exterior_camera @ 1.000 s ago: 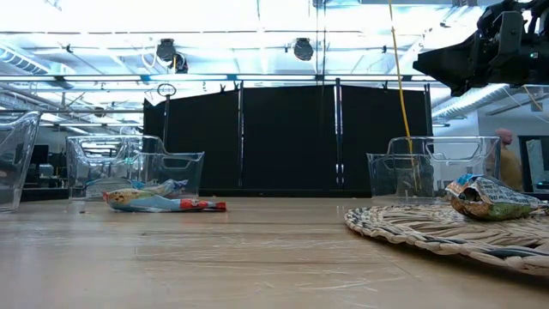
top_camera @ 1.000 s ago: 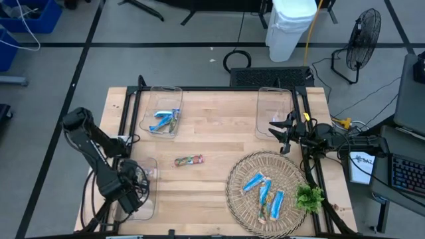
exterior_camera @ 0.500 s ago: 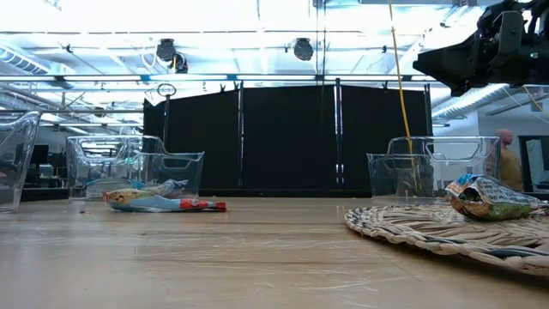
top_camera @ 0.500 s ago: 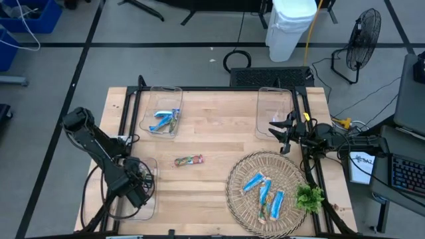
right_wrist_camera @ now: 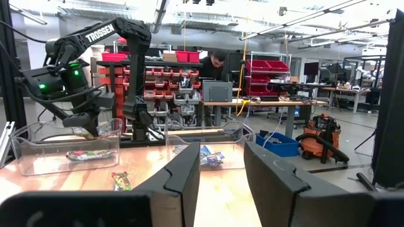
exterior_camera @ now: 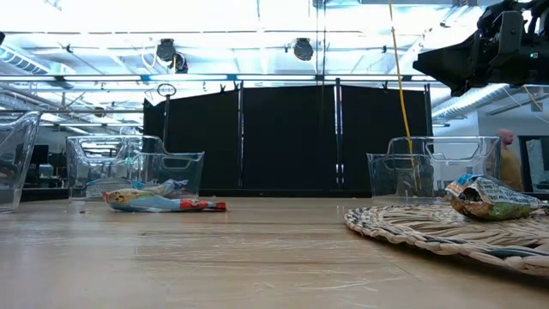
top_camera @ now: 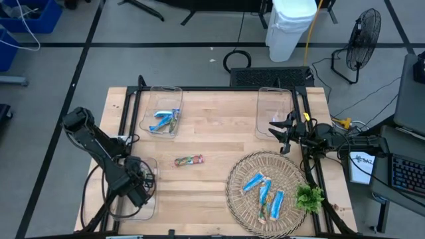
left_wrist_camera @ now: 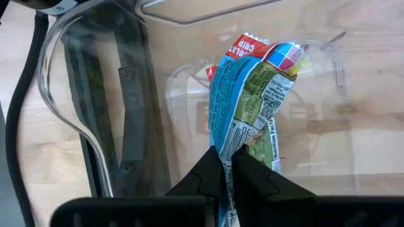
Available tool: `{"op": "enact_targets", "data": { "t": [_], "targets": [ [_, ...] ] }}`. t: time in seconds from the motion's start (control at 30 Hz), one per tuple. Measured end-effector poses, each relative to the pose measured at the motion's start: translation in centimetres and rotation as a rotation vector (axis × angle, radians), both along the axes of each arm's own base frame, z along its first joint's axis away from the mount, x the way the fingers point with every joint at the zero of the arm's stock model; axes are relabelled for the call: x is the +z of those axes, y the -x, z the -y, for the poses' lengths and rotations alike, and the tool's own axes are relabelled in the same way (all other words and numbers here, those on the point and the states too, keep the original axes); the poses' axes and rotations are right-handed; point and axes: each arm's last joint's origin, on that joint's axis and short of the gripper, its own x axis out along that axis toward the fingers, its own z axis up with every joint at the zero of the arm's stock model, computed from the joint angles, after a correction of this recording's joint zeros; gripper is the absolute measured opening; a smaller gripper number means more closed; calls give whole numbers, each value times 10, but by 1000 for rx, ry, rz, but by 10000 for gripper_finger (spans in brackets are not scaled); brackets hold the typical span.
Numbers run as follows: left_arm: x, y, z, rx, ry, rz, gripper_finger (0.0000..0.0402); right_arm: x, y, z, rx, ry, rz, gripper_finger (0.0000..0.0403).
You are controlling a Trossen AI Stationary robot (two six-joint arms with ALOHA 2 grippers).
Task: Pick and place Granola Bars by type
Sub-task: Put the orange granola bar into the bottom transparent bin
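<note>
High view: the left gripper (top_camera: 136, 184) hangs over the clear bin (top_camera: 147, 206) at lower left, apparently to drop its bar. Blue bars (top_camera: 264, 192) lie on the wicker tray (top_camera: 234, 180) at lower right; one multicoloured bar (top_camera: 188, 160) lies mid-table.

Left wrist view: the jaws are clenched on a multicoloured granola bar (left_wrist_camera: 252, 101) above the bin floor.

Right wrist view: the right gripper (right_wrist_camera: 221, 170) waits, jaws apart.
</note>
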Motion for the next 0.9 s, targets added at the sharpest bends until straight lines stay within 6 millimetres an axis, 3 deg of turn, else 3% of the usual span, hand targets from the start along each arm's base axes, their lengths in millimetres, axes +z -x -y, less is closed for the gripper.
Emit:
{"op": "enact_targets", "data": {
  "t": [0.23, 0.67, 0.9],
  "targets": [
    [-1, -4, 0, -20, -3, 45, 46, 0, 0, 0, 0, 0, 0, 114],
    [-1, -10, 1, -64, -50, 171, 166, 0, 0, 0, 0, 0, 0, 114],
    [3, -20, -8, -172, -106, 277, 176, 0, 0, 0, 0, 0, 1, 114]
  ]
}}
